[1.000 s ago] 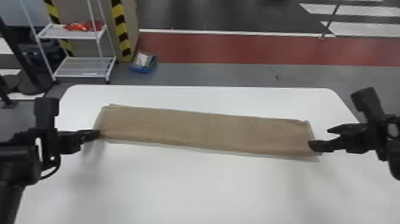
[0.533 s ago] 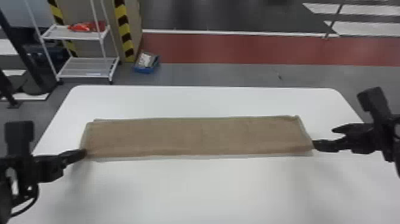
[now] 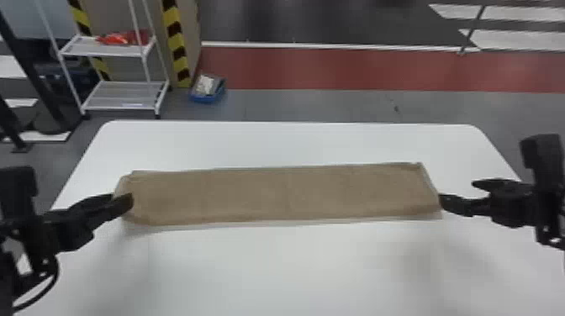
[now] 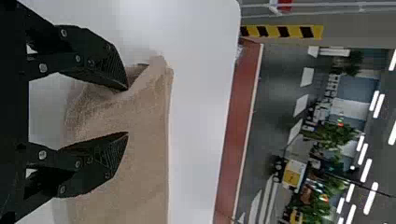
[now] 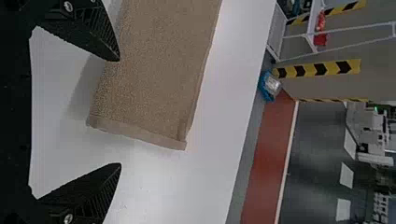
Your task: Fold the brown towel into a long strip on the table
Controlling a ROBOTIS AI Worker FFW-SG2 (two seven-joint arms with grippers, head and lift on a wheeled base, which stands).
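The brown towel lies as a long folded strip across the white table, lengthwise from left to right. At its left end my left gripper stands with its fingers parted over the cloth. In the left wrist view the left gripper is open, with a raised, rumpled corner of the towel by one fingertip. My right gripper is at the strip's right end. The right wrist view has the right gripper open, one finger over the towel, the other over bare table, nothing gripped.
Beyond the table's far edge stand a white shelf rack with red items and a blue bin on the floor. Bare tabletop lies in front of the strip and behind it.
The towel's left end has shifted left and nearer, straightening the slanted strip. My left gripper went left and nearer with it, then opened and moved slightly right and away. The right gripper has barely moved.
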